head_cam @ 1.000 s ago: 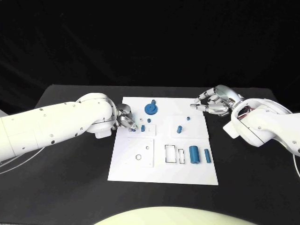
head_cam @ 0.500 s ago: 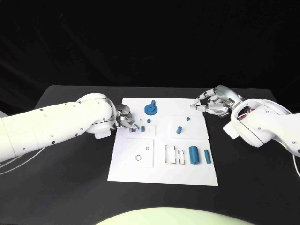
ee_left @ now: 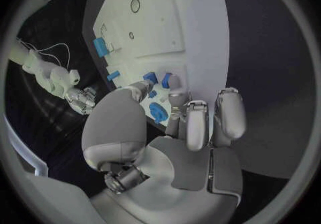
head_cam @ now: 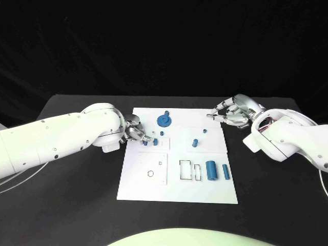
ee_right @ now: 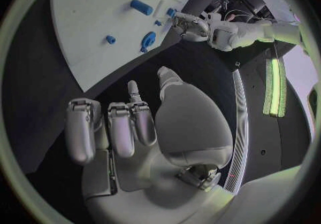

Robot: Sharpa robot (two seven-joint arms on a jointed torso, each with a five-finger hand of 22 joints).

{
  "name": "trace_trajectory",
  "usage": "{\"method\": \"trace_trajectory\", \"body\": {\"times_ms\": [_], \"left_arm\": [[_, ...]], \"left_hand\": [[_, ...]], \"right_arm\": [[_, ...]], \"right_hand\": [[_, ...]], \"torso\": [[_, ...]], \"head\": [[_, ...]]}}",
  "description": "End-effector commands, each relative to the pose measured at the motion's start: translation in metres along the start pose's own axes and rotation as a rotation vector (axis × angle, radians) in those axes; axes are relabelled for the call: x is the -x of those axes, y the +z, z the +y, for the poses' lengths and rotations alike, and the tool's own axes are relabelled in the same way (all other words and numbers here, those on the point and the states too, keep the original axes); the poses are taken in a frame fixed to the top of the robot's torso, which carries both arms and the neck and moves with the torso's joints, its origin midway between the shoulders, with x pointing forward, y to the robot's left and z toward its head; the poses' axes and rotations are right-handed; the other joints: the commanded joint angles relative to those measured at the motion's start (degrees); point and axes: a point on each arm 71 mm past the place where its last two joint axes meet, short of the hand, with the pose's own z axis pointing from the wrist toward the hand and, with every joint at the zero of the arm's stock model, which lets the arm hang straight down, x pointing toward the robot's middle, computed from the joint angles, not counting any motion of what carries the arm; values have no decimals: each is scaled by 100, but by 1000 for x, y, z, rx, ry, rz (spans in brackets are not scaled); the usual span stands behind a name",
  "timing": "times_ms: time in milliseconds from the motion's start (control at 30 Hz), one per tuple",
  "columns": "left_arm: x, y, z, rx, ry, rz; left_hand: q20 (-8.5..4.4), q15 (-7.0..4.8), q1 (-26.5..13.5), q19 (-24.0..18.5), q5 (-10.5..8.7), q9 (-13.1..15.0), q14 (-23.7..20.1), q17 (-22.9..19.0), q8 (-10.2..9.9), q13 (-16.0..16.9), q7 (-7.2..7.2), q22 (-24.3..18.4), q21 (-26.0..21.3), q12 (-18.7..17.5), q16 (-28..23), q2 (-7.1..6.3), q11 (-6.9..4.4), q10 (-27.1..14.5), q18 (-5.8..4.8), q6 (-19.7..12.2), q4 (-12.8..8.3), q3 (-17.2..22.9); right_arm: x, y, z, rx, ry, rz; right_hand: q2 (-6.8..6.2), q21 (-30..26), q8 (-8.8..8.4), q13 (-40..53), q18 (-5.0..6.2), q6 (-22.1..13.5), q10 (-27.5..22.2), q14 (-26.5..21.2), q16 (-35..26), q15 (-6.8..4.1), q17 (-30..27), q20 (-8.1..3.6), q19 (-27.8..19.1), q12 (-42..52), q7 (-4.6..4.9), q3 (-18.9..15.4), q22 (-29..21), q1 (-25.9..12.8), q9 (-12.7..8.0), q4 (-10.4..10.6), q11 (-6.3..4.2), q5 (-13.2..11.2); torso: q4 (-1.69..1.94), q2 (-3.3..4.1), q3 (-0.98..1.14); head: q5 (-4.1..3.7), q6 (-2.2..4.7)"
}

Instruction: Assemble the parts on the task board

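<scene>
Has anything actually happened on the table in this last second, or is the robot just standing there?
Hardly anything. The left hand has stayed at the task board's left edge, fingertips by the small blue parts there, shifting only slightly. The right hand has stayed near the board's far right corner, holding nothing. The blue disc and the two blue cylinders lie where they were.

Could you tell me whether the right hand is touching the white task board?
Apart: the head view shows the right hand beyond the white task board's far right corner.

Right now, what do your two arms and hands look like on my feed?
Both arms are smooth white shells with small dark screw dots. Each ends in a silver metallic hand, left hand and right hand, with grey padded fingers. A thin white cable trails beside each arm.
</scene>
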Motion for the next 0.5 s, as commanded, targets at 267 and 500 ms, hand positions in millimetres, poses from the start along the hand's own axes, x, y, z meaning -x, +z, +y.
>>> {"method": "trace_trajectory", "body": {"times_ms": [267, 500], "left_arm": [[6, -5, 0, -13, -42, -24], [13, -12, -3, -55, -82, -49]], "left_hand": [[19, 36, 49, -74, -26, 5, 459, 998, 45, -4, -8, -54, -61, 0, -28, 60, -1, -37, -36, -28, -6, -70], [44, 67, 397, -240, 125, -7, 385, 790, 58, -205, 35, -251, -194, -97, -135, 270, 37, -246, 10, -187, -17, -44]], "right_arm": [[-1, 0, 1, 14, -4, 2], [-2, 0, 0, 12, -3, 2]], "right_hand": [[5, -47, 31, 1089, 63, -50, 201, 442, -29, 15, 844, 10, 243, -39, 3, -43, 1025, -70, 6, -15, 2, 38], [15, -47, 32, 1089, 63, -51, 202, 442, -29, 15, 844, 10, 243, -38, 3, -42, 1025, -72, 6, -16, 3, 47]], "torso": [[5, -2, -2], [6, -9, 5]], "head": [[-37, 2], [-49, 4]]}}
